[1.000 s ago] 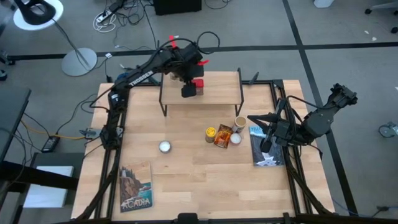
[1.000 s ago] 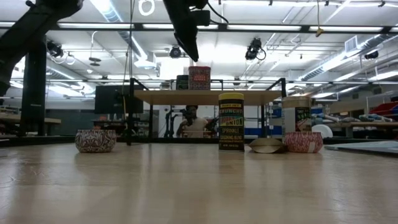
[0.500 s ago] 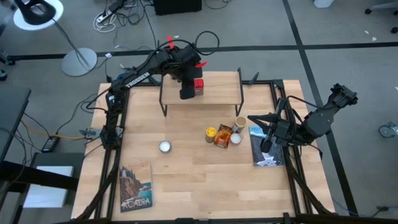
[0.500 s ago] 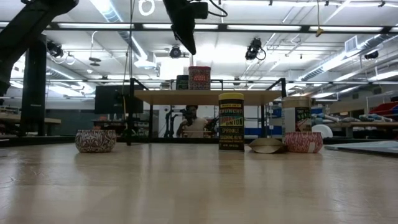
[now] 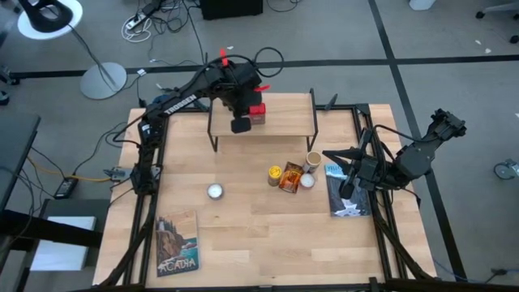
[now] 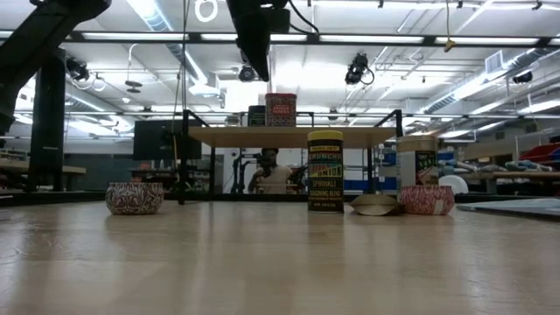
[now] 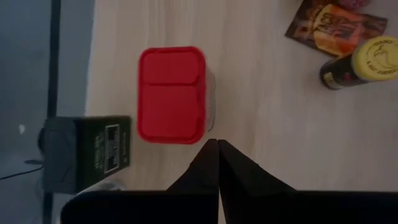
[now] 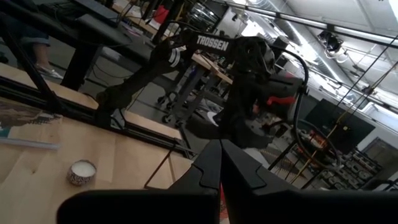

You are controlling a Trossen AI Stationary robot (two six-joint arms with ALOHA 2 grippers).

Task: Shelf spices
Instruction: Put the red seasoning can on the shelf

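The shelf [image 5: 284, 122] stands at the table's far middle. On its plank stand the red tin [image 7: 171, 94] [image 5: 258, 112] [image 6: 280, 109] and, beside it, the dark tin [image 7: 87, 152] [image 6: 256, 115]. My left gripper [image 7: 217, 144] [image 5: 241, 123] hangs shut above the shelf's near edge, beside the red tin and clear of it. On the table before the shelf are the black yellow-lidded jar [image 5: 275, 174] [image 6: 325, 171], the orange packet [image 5: 290, 178], the tan jar [image 5: 313, 160] and the pale-capped jar [image 5: 307, 181]. My right gripper [image 8: 219, 146] [image 5: 332, 156] waits shut at the right, above the table.
A small white round tin [image 5: 215, 191] sits left of the spices. One picture book [image 5: 177, 243] lies at the near left, another [image 5: 345, 199] under my right arm. Black frame rails [image 5: 381, 219] run along the table's sides.
My left gripper has shut above the shelf, beside the red tin, with nothing between its fingers. The tins on the shelf have stayed where they were.
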